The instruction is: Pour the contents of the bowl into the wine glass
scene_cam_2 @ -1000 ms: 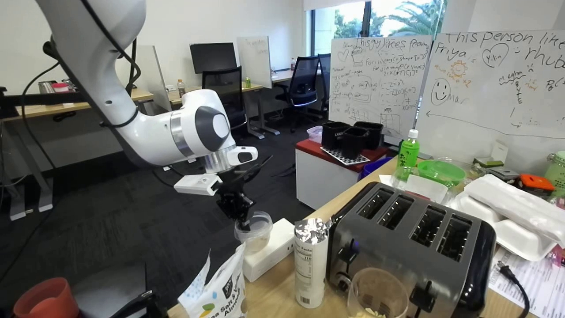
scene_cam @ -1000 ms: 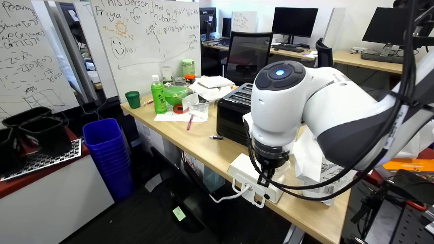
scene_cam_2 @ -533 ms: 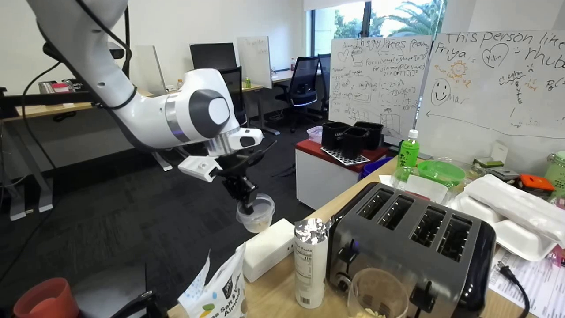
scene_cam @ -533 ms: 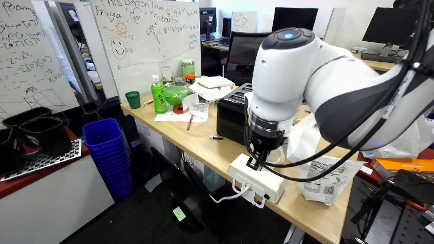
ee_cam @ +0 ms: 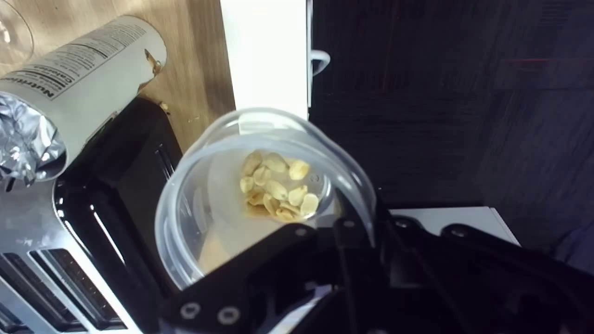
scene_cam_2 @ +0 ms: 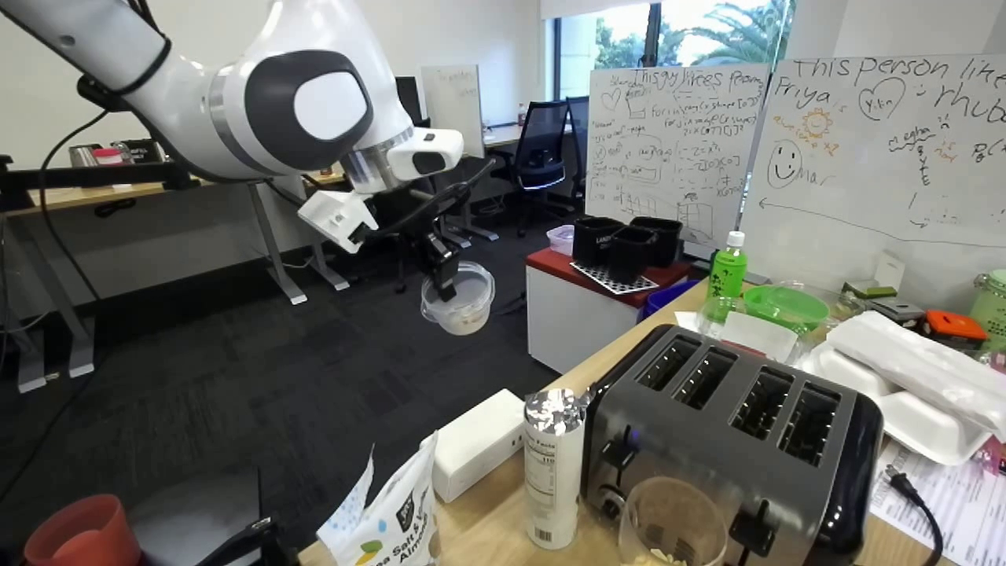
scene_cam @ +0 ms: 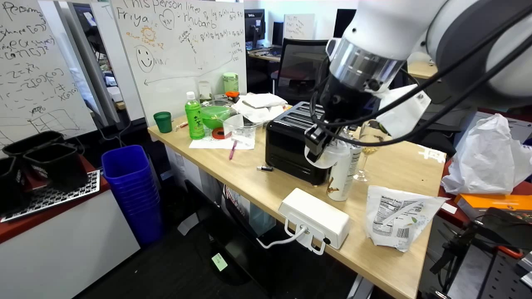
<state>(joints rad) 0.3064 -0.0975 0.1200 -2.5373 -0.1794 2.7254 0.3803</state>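
The bowl, small and clear with several pale nuts in its bottom, shows in both exterior views [scene_cam: 325,157] [scene_cam_2: 468,305]. It also shows in the wrist view [ee_cam: 218,222]. My gripper [scene_cam: 316,143] is shut on its rim and holds it in the air, slightly tilted; the gripper also shows in the exterior view [scene_cam_2: 444,279] and in the wrist view [ee_cam: 359,218]. The wine glass [scene_cam: 371,133] stands on the table behind the tall can, with some contents in its cup. Its cup also shows in an exterior view [scene_cam_2: 673,515], and its foot in the wrist view [ee_cam: 14,35].
A tall foil-topped can [scene_cam: 341,178] [scene_cam_2: 554,479] stands between the bowl and the wine glass, beside the black toaster [scene_cam: 286,145] [scene_cam_2: 731,409]. A white box [scene_cam: 315,216] lies at the table edge. A white snack bag [scene_cam: 401,218] stands near the table's end.
My gripper has lifted the bowl from low at the white box to well above the table. The arm has risen with it; the nuts are still in the bowl.
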